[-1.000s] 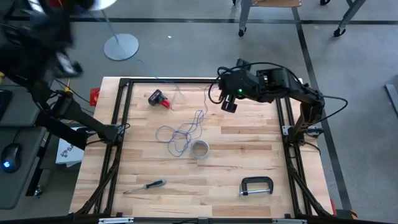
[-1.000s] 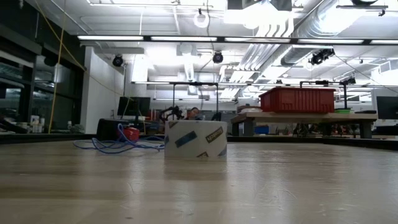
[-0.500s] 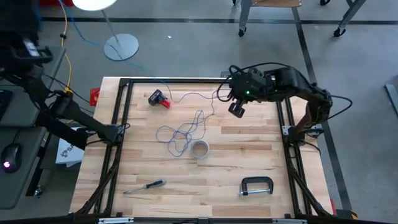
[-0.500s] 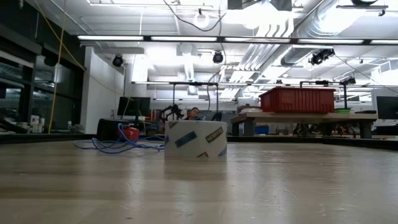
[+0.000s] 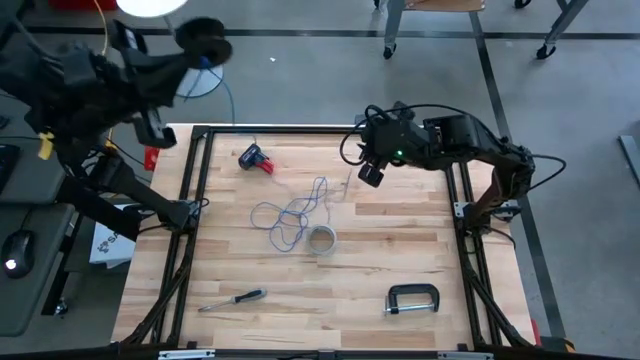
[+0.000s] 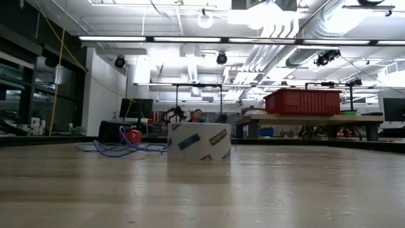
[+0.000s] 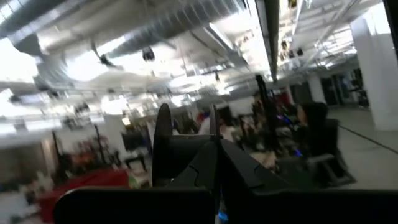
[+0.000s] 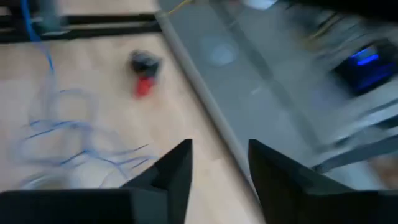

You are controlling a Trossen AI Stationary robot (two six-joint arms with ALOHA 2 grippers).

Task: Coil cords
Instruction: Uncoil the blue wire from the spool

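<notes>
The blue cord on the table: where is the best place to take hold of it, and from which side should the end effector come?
The blue cord lies flat in loose tangled loops beside the tape roll. Probably best is the single strand leading away from the tangle, nearest the right end effector. Come straight down from above, fingers across the strand, since it is thin and lies flat on the wood.

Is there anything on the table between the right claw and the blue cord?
Nothing visible. The right claw, open, hangs over the table's far right part; only bare wood lies between it and the blue cord. The tape roll sits just beside the cord's near end, off that line.
</notes>
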